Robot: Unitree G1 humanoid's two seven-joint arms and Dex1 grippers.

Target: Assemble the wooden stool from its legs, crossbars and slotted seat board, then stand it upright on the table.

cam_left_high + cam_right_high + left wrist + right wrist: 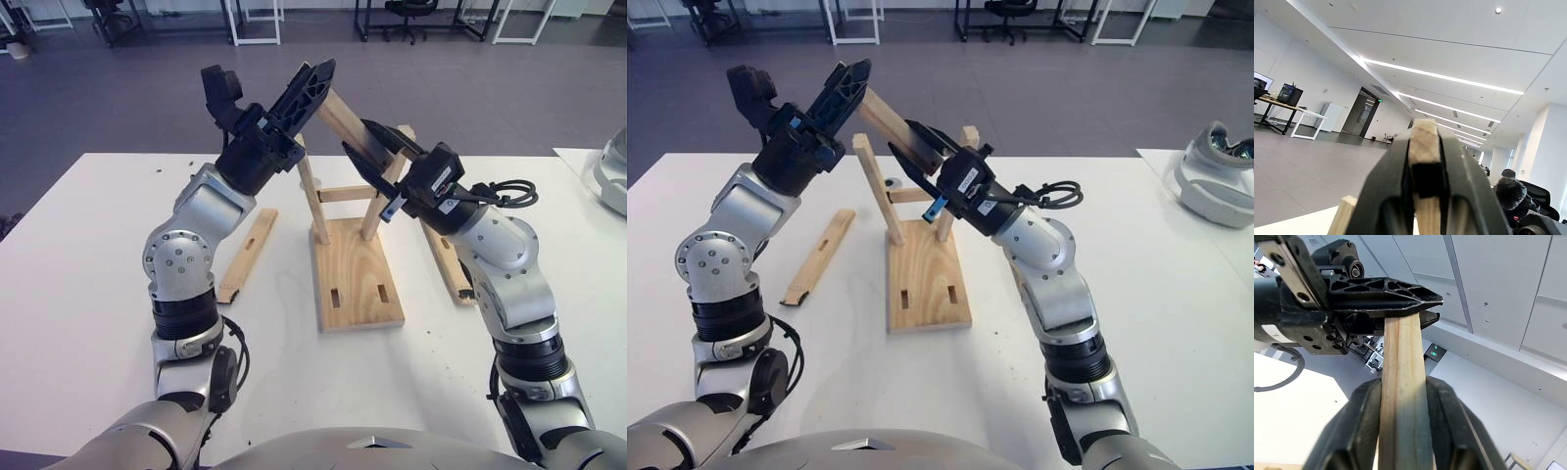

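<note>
On the counter [88, 255] the seat board [358, 279] lies flat at centre. Two legs [312, 191] stand at its 12 o'clock end, with a crossbar [345, 194] between them. One loose bar [247, 253] lies at the board's 9 o'clock, another [448, 262] at 3 o'clock. Above the board another crossbar slants, with the left claw [321, 78] on its 11 o'clock end and the right claw [355, 136] on its 4 o'clock end.

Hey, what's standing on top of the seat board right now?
Two legs, joined by a crossbar, stand at the far end of the seat board; its two near slots are empty. The right gripper covers part of the right-hand leg.
</note>
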